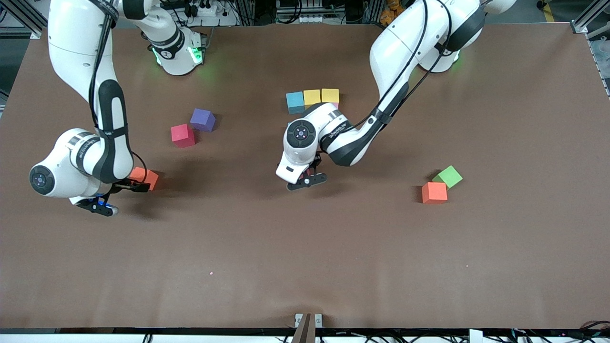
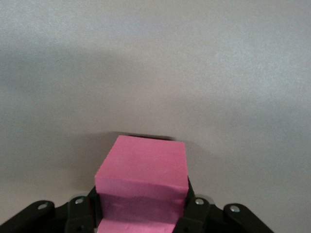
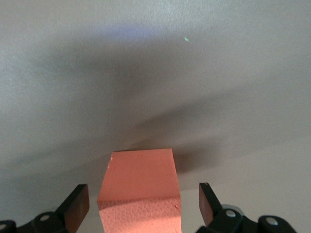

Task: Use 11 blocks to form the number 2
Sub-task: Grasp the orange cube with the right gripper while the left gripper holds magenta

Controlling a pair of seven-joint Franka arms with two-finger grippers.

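A row of blocks, light blue (image 1: 295,101), yellow (image 1: 312,97) and yellow (image 1: 330,95), lies mid-table. The edge of a pink block (image 1: 335,105) shows against the row's end, mostly hidden by the left arm. My left gripper (image 1: 307,178) is low over the table's middle, shut on a pink block (image 2: 143,165). My right gripper (image 1: 137,184) is open toward the right arm's end, its fingers (image 3: 75,206) either side of an orange block (image 1: 145,176) on the table, with a gap on each side. A purple block (image 1: 202,119) and a red block (image 1: 182,135) sit loose together.
Toward the left arm's end, another orange block (image 1: 434,192) touches a green cube (image 1: 448,176). The brown table (image 1: 305,267) is bare in its half nearest the front camera.
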